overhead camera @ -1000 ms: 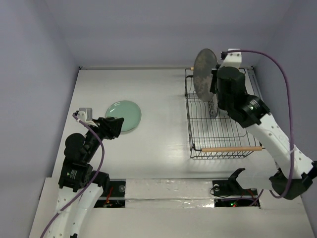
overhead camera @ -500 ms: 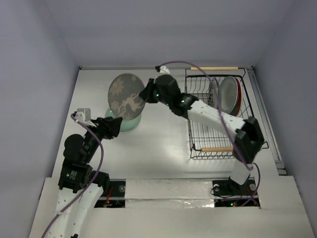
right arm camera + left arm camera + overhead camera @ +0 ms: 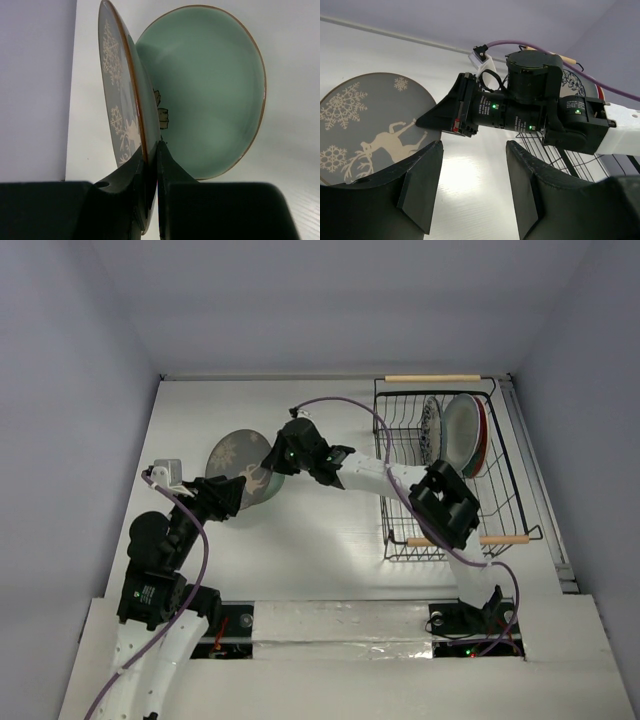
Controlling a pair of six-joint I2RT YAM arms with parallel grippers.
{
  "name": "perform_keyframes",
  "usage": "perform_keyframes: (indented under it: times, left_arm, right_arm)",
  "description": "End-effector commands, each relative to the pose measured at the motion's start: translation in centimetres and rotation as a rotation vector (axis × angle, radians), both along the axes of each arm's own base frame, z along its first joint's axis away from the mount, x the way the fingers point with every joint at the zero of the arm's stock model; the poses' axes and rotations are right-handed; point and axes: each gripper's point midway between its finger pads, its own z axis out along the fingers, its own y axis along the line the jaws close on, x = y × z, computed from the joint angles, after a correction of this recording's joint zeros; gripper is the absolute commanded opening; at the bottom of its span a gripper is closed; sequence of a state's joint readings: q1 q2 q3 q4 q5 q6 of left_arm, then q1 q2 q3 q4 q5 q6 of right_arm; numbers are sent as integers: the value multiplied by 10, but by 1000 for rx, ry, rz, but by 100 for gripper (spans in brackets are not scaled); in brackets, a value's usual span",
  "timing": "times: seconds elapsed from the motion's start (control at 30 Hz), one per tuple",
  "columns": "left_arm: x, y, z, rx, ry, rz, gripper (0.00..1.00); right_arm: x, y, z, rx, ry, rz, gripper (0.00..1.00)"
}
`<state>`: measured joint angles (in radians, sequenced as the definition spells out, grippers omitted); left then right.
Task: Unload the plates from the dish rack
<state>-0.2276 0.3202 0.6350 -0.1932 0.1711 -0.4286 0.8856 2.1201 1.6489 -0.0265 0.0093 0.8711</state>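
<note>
Only from the right wrist: right hand (image 3: 153, 150) pinching deer plate (image 3: 118, 90), tilted over mint plate (image 3: 210, 90).

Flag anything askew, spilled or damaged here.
Nothing spilled or damaged. Only the grey deer plate is tilted, pinched at its rim by the right gripper, over the mint green plate, not lying flat on it.

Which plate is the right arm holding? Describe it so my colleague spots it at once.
Look at the left half of the white table, away from the dish rack. There the right gripper pinches the rim of a grey plate, tilted over a mint green plate. Only it bears white snowflakes and a deer.
</note>
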Motion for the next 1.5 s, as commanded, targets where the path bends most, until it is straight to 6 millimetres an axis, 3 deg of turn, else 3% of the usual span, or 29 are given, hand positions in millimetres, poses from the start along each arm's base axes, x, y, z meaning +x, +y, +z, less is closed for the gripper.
perform_keyframes:
  times: [0.0, 0.2, 0.5, 0.53, 0.63, 0.77, 0.9, 1.0, 1.07, 1.1, 1.13, 1.17, 1.23, 1.27, 1.33, 1.37, 1.43, 1.47]
  left_arm:
    - [-1, 1, 12, -11, -43, 4, 50]
    - [-1, 0, 11, -11, -38, 1, 50]
    - [-1, 0, 13, -11, -44, -2, 50]
    - [-1, 0, 13, -11, -44, -2, 50]
    - [-1, -1, 12, -12, -44, -6, 50]
    - [-2, 0, 13, -13, -48, -6, 50]
    - [-2, -1, 13, -13, -48, -8, 50]
    - [-3, -1, 14, -14, -51, -9, 50]
    - [-3, -1, 13, -13, -48, -9, 50]
    - [-3, -1, 14, -14, -51, -9, 50]
    - [-3, -1, 14, -13, -53, -9, 50]
    - [-3, -1, 14, -13, -53, -8, 50]
    - [-3, -1, 13, -12, -50, -11, 50]
    - [-3, -1, 14, -12, -50, -9, 50]
    - [-3, -1, 13, -14, -50, -12, 50]
    - [-3, -1, 14, -13, -52, -11, 47]
    - [-3, -2, 14, -13, -52, -14, 42]
    - [-3, -2, 13, -12, -52, -16, 34]
  right_arm:
    - [14, 29, 98, 307, -132, -11, 0]
    - [23, 25, 68, 274, -93, -82, 4]
    - [21, 13, 32, 188, -55, -109, 31]
    - [20, 12, 28, 170, -57, -106, 42]
    - [19, 4, 15, 82, -63, -97, 64]
    - [19, -19, -2, -57, -82, -125, 82]
    - [22, -43, -8, -215, -115, -145, 91]
    - [24, -59, -3, -281, -147, -171, 88]
    - [24, -68, 13, -295, -178, -188, 78]
    - [22, -74, 18, -302, -190, -193, 69]
    - [21, -80, 26, -317, -219, -187, 48]
    - [21, -90, 59, -298, -272, -215, 33]
    - [18, -119, 78, -387, -333, -246, 0]
    - [19, -145, 109, -415, -389, -333, 0]
    - [22, -186, 123, -523, -430, -394, 0]
    - [23, -224, 140, -569, -439, -475, 0]
    - [24, -265, 146, -640, -438, -528, 1]
    - [21, -292, 136, -712, -410, -564, 4]
